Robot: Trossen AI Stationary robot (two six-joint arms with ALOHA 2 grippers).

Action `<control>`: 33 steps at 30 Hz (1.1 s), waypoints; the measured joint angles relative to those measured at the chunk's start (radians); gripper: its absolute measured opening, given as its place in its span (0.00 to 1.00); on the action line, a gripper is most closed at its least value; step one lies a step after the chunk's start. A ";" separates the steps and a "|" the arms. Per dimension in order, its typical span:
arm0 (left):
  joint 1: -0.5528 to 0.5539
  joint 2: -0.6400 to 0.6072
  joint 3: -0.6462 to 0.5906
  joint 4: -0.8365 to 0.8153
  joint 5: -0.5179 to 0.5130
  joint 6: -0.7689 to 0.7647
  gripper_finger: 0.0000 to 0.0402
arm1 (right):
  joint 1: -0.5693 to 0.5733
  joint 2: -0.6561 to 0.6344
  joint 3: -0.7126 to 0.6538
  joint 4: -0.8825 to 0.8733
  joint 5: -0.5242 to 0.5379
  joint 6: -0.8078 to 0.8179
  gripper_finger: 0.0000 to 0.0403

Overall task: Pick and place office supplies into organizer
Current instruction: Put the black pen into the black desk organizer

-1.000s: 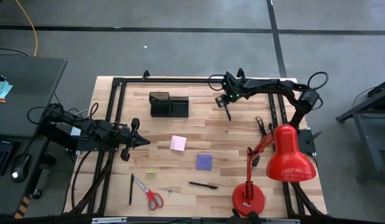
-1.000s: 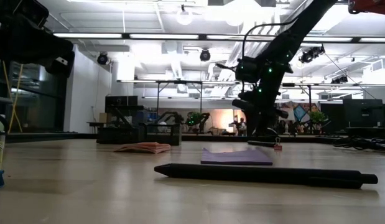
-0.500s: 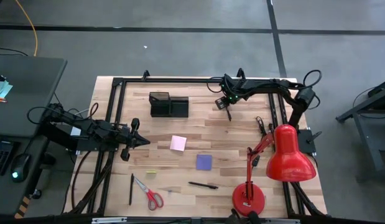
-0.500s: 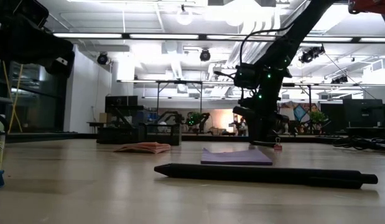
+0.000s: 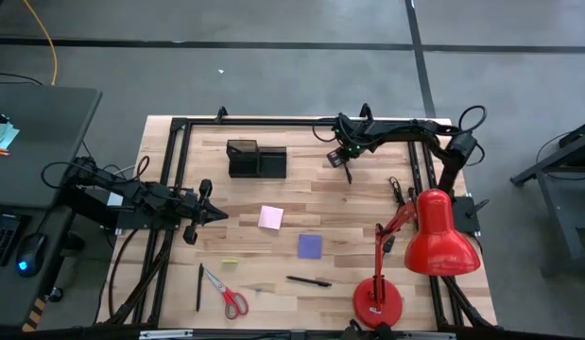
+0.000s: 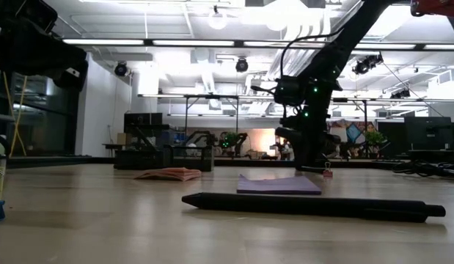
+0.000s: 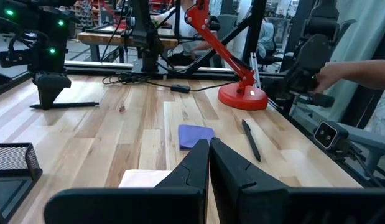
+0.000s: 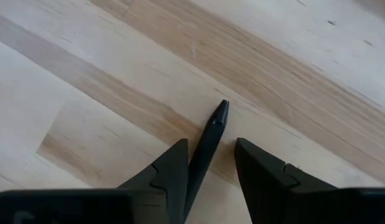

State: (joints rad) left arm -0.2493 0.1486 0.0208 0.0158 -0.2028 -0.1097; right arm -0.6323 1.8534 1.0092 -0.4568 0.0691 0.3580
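A thin dark pen [image 8: 216, 124] lies flat on the wooden table right of the black organizer [image 5: 256, 159]. My right gripper [image 8: 211, 144] points steeply down over one end of it, open, a finger on either side; the left wrist view shows the pen [image 7: 74, 105] running out from under that gripper [image 7: 49, 98]. A pink pad [image 5: 270, 217], a purple pad [image 5: 310, 246], red-handled scissors [image 5: 232, 298], two more pens [image 5: 309, 280] and a yellowish piece [image 5: 230, 262] lie nearer the front. My left gripper [image 5: 221, 214] waits shut at the left. My right gripper straddles the pen near its end [image 8: 208, 146] from above, fingers across it. The pen lies close against the inner side of one finger [image 8: 173, 165], with a gap to the other. Whether that finger touches it, I cannot tell. The pen rests flat on the table.
A large red desk lamp [image 5: 434, 236] stands at the front right, its base [image 5: 377, 302] near the front edge. A black metal frame [image 5: 179, 127] runs around the table's left and far sides. Bare wood lies between the organizer and the right gripper.
My right gripper has sunk toward the table over the pen and tipped a little steeper. The pen and the other things have stayed where they were.
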 joint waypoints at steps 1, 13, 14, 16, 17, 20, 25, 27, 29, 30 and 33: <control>0.000 0.000 0.000 0.000 0.000 0.000 0.00 | 0.000 0.000 0.000 0.001 0.006 0.000 0.28; 0.000 0.000 0.000 0.000 0.000 0.000 0.00 | 0.004 0.000 0.037 -0.021 -0.018 0.000 0.03; 0.000 0.000 0.000 0.000 0.000 0.000 0.00 | 0.005 0.000 0.042 -0.021 -0.018 0.000 0.02; 0.000 0.000 0.000 0.000 0.000 0.000 0.00 | 0.006 0.001 0.052 -0.020 -0.019 -0.001 0.03; 0.000 0.000 0.000 0.000 0.000 0.000 0.00 | 0.006 0.002 0.055 -0.018 -0.022 -0.003 0.04; 0.000 0.000 0.000 0.000 0.000 0.000 0.00 | 0.012 0.002 0.056 0.003 -0.026 -0.018 0.03; 0.000 0.000 0.000 0.000 0.000 0.000 0.00 | 0.039 0.005 0.056 0.069 -0.030 -0.027 0.01; 0.000 0.000 0.000 0.000 0.000 0.000 0.00 | 0.052 0.006 0.056 0.095 -0.047 -0.027 0.02; 0.000 0.000 0.000 0.000 0.000 0.000 0.00 | 0.066 0.006 0.056 0.118 -0.071 -0.026 0.02; 0.000 0.000 0.000 0.000 0.000 0.000 0.00 | 0.072 0.006 0.056 0.126 -0.075 -0.026 0.02; 0.000 0.000 0.000 0.000 0.000 0.000 0.00 | 0.092 0.006 0.061 0.133 -0.076 -0.027 0.01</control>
State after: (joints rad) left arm -0.2493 0.1486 0.0212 0.0154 -0.2028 -0.1097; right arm -0.5404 1.8599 1.0697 -0.3242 -0.0073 0.3306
